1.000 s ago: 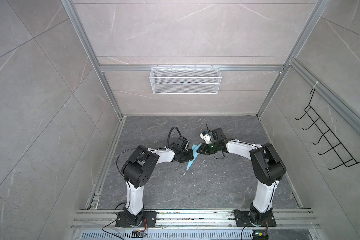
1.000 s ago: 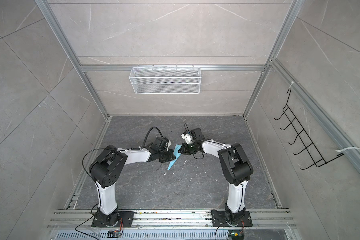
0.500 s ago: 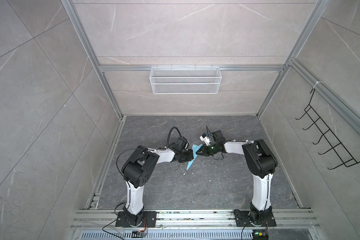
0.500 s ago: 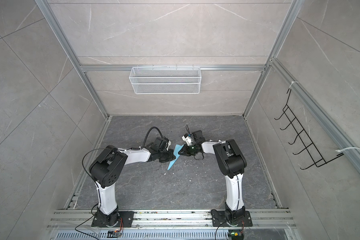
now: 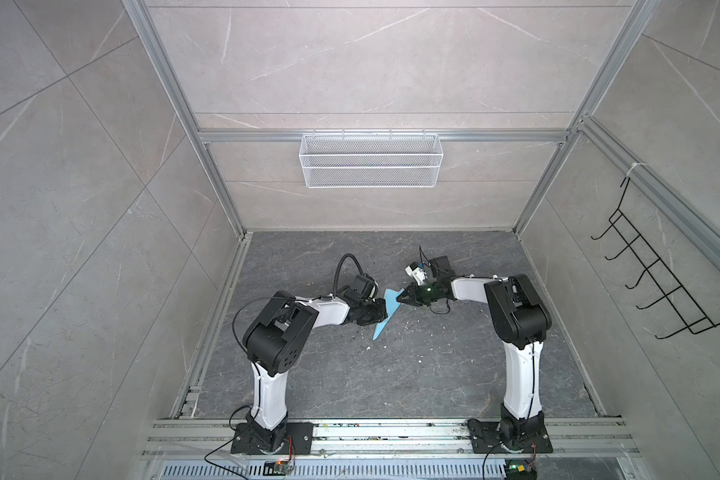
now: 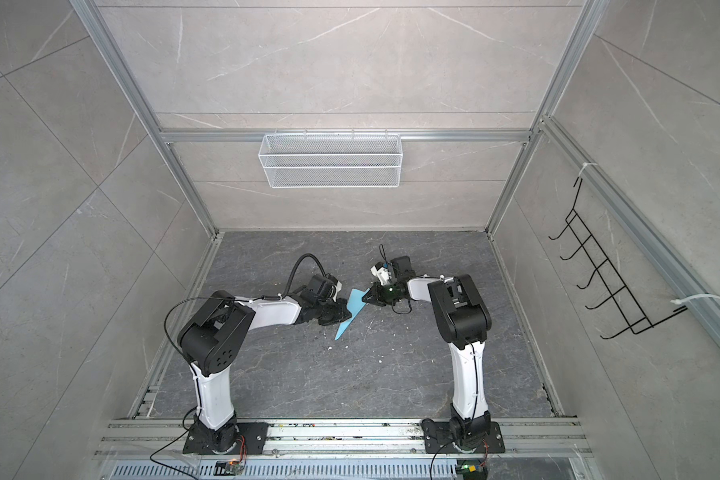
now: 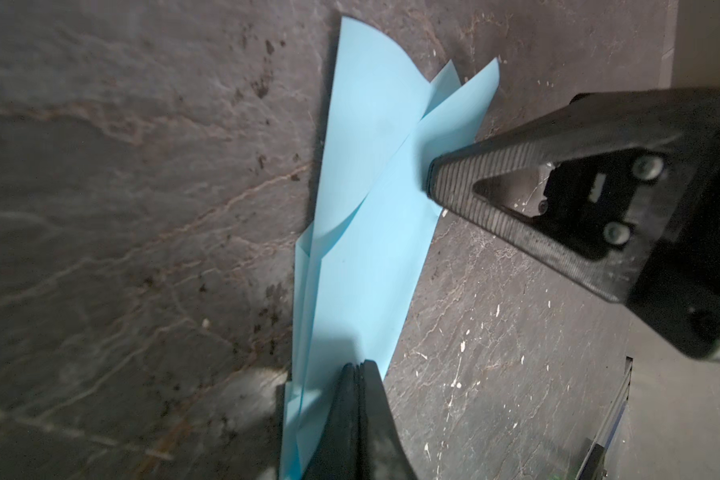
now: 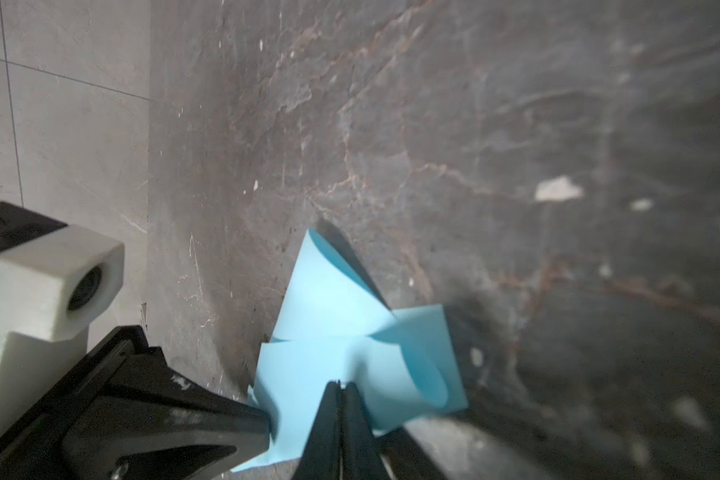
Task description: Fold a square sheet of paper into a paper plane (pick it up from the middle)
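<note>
The light-blue paper plane (image 5: 392, 305) (image 6: 356, 306) lies on the dark floor between both arms as a slim pointed dart, with its point toward the front. Its loose flaps curl up at the wide end (image 7: 371, 166) (image 8: 329, 307). My left gripper (image 5: 382, 316) (image 7: 357, 366) is shut, its tip resting on the paper's narrow half. My right gripper (image 5: 399, 298) (image 8: 341, 384) is shut too, tip pressed on the wide end near the edge. I see no paper between either pair of jaws. Each wrist view also shows the opposite gripper touching the paper.
A white wire basket (image 5: 371, 160) hangs on the back wall. A black hook rack (image 5: 661, 291) sticks out from the right wall. White crumbs (image 5: 391, 345) dot the floor in front of the paper. Aluminium rails (image 5: 350, 432) run along the front.
The right arm's elbow has swung a little to the left while its gripper stayed at the paper's wide end. The left arm and the paper have not moved.
</note>
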Robot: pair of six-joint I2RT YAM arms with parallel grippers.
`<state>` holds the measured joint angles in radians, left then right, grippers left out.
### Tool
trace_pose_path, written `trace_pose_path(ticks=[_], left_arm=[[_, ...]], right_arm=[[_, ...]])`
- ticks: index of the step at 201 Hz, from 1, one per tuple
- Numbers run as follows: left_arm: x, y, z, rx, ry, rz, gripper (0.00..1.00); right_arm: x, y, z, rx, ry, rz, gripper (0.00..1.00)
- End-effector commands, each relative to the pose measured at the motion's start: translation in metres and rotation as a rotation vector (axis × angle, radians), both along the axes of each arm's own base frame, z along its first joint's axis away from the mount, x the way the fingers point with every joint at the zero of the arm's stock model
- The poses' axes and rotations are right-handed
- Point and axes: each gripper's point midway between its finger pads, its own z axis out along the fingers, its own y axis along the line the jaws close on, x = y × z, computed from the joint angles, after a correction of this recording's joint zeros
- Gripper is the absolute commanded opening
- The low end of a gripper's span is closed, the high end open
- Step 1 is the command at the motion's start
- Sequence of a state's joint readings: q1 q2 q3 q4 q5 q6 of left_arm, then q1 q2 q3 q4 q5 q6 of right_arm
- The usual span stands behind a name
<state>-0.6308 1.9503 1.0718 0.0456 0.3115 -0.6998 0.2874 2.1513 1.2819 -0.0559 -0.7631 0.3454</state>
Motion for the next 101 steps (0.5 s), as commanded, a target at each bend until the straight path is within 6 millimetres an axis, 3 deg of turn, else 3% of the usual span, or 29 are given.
trace_pose_path(ticks=[1,28,51,77,101], left_arm=[[-0.031,0.044,-0.051,0.203,0.137,0.049,0.0],[-0.031,0.043,-0.05,0.199,0.138,0.047,0.0],[-0.029,0.042,-0.049,0.195,0.134,0.042,0.0],[-0.028,0.04,-0.047,0.191,0.127,0.041,0.0],[-0.026,0.039,-0.045,0.188,0.122,0.042,0.0]], right_arm=[[0.015,-0.024,-0.025,-0.1,0.039,-0.09,0.08],[0.028,-0.029,-0.013,-0.099,0.005,-0.118,0.09],[0.029,-0.025,0.018,-0.064,-0.063,-0.102,0.11],[0.015,-0.022,0.051,-0.009,-0.125,-0.087,0.13],[-0.007,-0.02,0.052,0.008,-0.11,-0.069,0.15]])
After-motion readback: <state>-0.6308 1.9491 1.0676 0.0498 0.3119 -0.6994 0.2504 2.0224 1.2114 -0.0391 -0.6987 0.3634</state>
